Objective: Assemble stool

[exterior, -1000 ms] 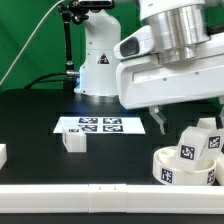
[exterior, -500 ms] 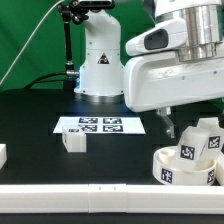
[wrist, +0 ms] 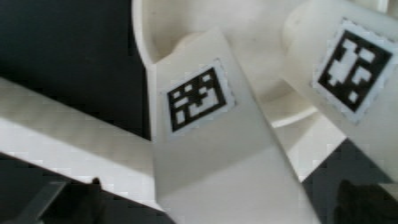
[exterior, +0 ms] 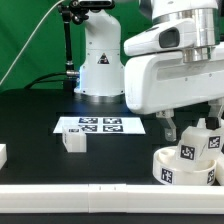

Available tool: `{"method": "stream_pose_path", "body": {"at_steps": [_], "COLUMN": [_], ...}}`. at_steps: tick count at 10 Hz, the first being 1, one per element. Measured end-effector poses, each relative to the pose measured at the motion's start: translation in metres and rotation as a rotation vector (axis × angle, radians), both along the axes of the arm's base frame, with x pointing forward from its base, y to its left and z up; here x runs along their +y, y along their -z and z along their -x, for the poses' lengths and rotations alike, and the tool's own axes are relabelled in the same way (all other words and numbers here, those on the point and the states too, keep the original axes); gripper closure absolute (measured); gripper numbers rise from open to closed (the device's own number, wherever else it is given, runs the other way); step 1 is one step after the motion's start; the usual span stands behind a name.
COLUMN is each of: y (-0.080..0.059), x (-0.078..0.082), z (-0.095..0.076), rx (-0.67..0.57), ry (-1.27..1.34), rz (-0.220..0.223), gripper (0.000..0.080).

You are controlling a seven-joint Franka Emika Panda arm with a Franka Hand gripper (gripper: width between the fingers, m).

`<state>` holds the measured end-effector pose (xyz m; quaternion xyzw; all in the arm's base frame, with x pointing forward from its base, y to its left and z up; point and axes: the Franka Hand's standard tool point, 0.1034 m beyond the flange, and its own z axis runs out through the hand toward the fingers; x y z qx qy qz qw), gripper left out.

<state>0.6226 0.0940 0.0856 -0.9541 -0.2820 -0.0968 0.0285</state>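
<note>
Any off-centre descent is risking a finger clipping the leaning stool leg and tipping it over in the seat, which is sitting on the tabletop at the exterior view's right. The arm is hanging vertically over that leg, its end effector spread wide and gripping nothing.
</note>
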Motion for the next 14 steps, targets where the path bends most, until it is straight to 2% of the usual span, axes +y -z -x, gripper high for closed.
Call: {"method": "stream_pose_path", "body": {"at_steps": [2, 4, 6, 10, 12, 13, 14], "y": [0.001, 0.007, 0.007, 0.006, 0.009, 0.009, 0.009], "x": [-0.005, -0.01, -0.012, -0.006, -0.006, -0.01, -0.013], "z": [0.0, 0.007, 0.007, 0.005, 0.005, 0.004, 0.003], "rx": [-0.005, -0.009, -0.012, -0.017, -0.017, -0.03, -0.032], "ry": [-0.106, -0.245, -0.29, -0.267, -0.272, -0.276, -0.255], "rz": [0.028, 0.067, 0.085, 0.081, 0.083, 0.087, 0.085], "gripper": [0.0151, 0.0151, 0.0151, 0.0151, 0.0426, 0.0458, 0.0458]}}
